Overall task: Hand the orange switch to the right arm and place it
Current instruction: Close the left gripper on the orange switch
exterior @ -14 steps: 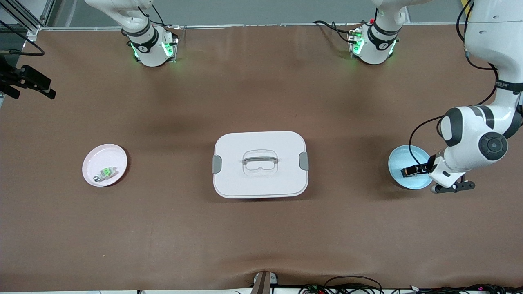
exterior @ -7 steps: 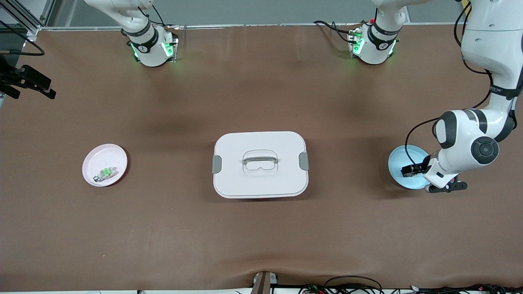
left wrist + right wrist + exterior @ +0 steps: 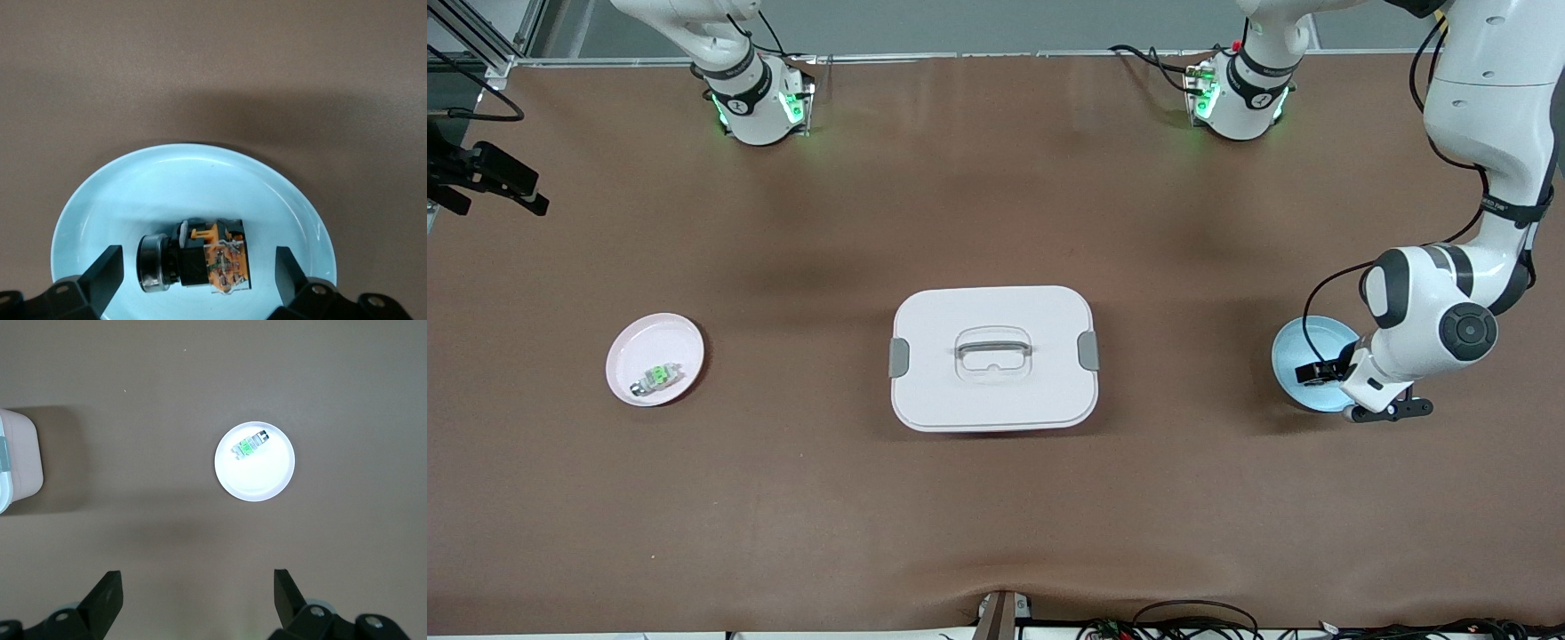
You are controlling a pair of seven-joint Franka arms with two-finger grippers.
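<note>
Orange switch (image 3: 197,263) — one, on one blue dish (image 3: 120,200) — between spread left claw (image 3: 193,280) fingers.

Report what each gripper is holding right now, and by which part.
Nothing is held. The left gripper is open, its fingers apart from the orange switch lying in the blue dish. The right gripper is open, high over bare table.

Brown table (image 3: 996,516) (grey wall (image 3: 996,27) above)

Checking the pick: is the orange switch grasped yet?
No. The orange switch lies in the blue dish, between the open left gripper fingers.
</note>
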